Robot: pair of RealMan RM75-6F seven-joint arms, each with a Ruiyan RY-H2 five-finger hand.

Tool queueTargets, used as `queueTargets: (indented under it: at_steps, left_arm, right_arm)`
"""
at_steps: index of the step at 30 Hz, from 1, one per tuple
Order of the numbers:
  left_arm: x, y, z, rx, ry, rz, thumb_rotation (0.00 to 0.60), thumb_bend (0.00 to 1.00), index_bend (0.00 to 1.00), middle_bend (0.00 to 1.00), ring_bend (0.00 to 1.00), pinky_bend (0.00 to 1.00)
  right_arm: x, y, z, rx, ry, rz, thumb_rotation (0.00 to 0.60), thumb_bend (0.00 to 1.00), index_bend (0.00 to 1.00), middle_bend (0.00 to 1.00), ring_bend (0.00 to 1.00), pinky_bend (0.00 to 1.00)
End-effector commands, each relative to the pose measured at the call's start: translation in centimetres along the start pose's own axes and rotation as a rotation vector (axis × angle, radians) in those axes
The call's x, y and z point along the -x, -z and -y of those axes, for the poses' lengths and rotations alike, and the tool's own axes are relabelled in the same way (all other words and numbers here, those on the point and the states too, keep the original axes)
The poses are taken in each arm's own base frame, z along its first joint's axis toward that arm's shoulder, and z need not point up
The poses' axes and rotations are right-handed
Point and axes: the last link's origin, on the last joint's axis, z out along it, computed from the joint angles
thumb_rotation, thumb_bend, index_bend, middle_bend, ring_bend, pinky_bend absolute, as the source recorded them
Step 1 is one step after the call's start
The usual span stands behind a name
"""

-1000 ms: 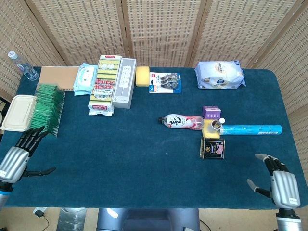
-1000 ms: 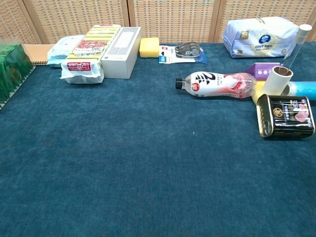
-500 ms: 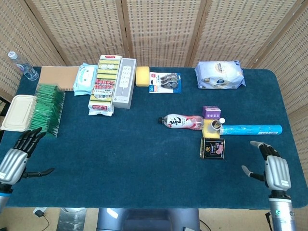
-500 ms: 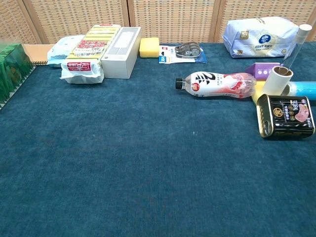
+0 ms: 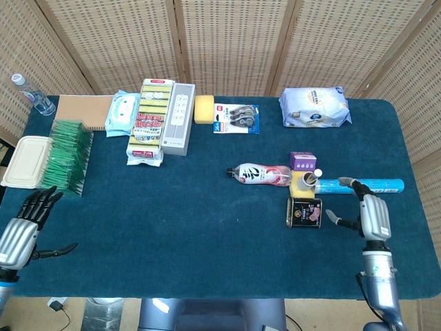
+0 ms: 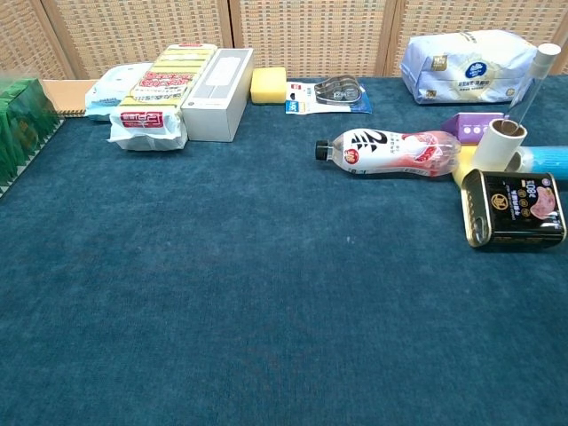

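Observation:
My right hand (image 5: 366,212) hovers open over the blue cloth, fingers spread, just right of a black tin (image 5: 304,212) and just below a blue tube (image 5: 362,185); it touches neither. My left hand (image 5: 22,227) hangs open at the front left corner, below the green bundle (image 5: 69,156). A pink-labelled bottle (image 5: 260,175) lies on its side left of a yellow block with a cardboard roll (image 5: 304,183). The chest view shows the bottle (image 6: 390,152) and the tin (image 6: 516,208), but neither hand.
Along the back stand a sponge pack (image 5: 151,121), a white box (image 5: 179,118), a wipes pack (image 5: 122,112), a yellow sponge (image 5: 204,109), a tape card (image 5: 236,118) and a tissue pack (image 5: 314,107). A beige lidded tray (image 5: 25,161) and a water bottle (image 5: 32,94) sit at the left edge.
My right hand has moved up and leftwards from the front right corner to beside the black tin. My left hand has dropped slightly towards the front edge.

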Motion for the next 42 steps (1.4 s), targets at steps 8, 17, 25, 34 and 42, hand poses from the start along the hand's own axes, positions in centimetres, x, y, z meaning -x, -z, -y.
queueTargets:
  at_steps: [8,17,25,34,42]
  left_arm:
    - [0.1,-0.1,-0.1,-0.003,-0.006,0.009,0.386,0.0,0.0,0.0,0.0,0.03]
    - [0.2,-0.1,0.1,-0.008,-0.004,0.017,0.384,0.0,0.0,0.0,0.0,0.03]
    - [0.3,-0.1,0.1,-0.007,-0.004,0.025,0.388,0.0,0.0,0.0,0.0,0.03]
    - [0.3,-0.1,0.2,-0.01,-0.005,0.024,0.389,0.0,0.0,0.0,0.0,0.03]
    - [0.4,-0.1,0.2,-0.009,-0.004,0.028,0.392,0.0,0.0,0.0,0.0,0.03]
  right_arm:
    - [2.0,-3.1,1.0,0.008,0.012,0.059,0.586,0.22,0.3,0.35,0.32,0.34]
    - [3.2,-4.9,1.5,0.015,0.054,0.087,0.585,0.22,0.3,0.35,0.32,0.34]
    - [3.9,-5.6,2.1,0.008,0.068,0.101,0.582,0.23,0.33,0.36,0.32,0.34]
    - [4.2,-6.3,2.6,-0.002,0.101,0.093,0.582,0.26,0.35,0.39,0.38,0.41]
    - [5.0,-6.4,2.6,0.002,0.114,0.094,0.584,0.27,0.37,0.42,0.42,0.46]
